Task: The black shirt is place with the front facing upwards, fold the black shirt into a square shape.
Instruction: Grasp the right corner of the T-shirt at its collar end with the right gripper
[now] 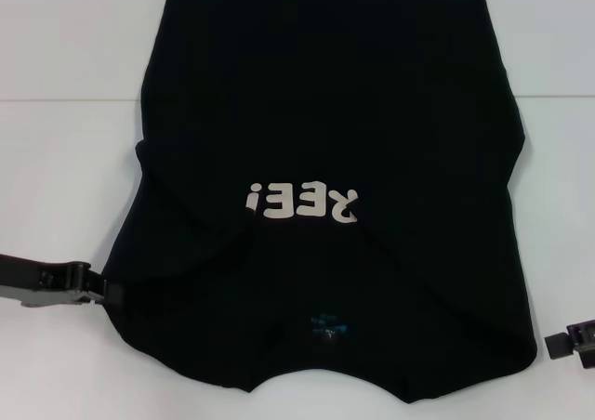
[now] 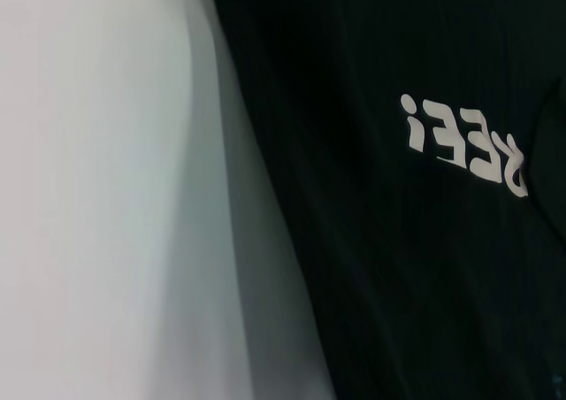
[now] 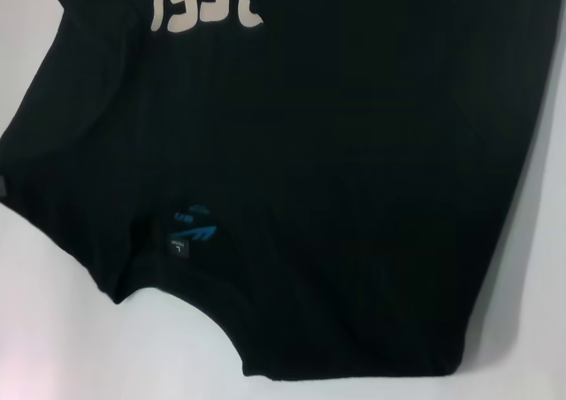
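The black shirt (image 1: pixel 325 113) lies flat on the white table (image 1: pixel 65 160), collar end nearest me and hem at the far side. Its off-white lettering (image 1: pixel 302 202) reads upside down, and a fold of cloth covers its right end. A small blue neck label (image 1: pixel 330 327) shows inside the collar. My left gripper (image 1: pixel 98 290) sits at the shirt's near left edge, its tip against the cloth. My right gripper (image 1: pixel 561 344) is just off the near right corner. The left wrist view shows the shirt (image 2: pixel 398 285) and lettering (image 2: pixel 464 148). The right wrist view shows the shirt (image 3: pixel 354 152) and label (image 3: pixel 190 232).
Bare white tabletop (image 2: pixel 88 196) borders the shirt on both sides and along the near edge (image 3: pixel 531 329). The shirt's hem reaches the top of the head view.
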### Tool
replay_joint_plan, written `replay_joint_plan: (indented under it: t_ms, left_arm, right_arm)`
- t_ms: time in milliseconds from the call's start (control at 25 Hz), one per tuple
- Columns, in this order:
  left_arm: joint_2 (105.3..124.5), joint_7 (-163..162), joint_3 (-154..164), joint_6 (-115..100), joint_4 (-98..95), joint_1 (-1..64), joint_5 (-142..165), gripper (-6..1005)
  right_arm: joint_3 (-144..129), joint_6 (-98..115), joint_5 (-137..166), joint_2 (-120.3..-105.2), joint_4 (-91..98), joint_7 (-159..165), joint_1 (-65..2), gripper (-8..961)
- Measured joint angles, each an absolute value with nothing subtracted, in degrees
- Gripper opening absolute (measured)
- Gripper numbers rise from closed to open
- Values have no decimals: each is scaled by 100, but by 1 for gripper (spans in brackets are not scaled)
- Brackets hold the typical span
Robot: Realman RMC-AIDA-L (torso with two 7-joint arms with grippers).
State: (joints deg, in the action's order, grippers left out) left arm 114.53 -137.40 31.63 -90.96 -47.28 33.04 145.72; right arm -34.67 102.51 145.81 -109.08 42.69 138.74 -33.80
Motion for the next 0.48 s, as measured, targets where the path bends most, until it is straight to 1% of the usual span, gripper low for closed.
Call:
replay_joint_plan:
  t_ms: [160, 480]
  left_arm:
    - [11451, -13738, 3164, -9081, -4729, 3285, 14559, 52]
    - [11437, -13729, 3062, -9073, -4729, 3251, 14491, 52]
  right_arm:
    - [-3473, 10055, 14583, -10936, 4093, 13794, -3442, 908]
    - [-3765, 9772, 14587, -11042, 3936, 13756, -3550, 903]
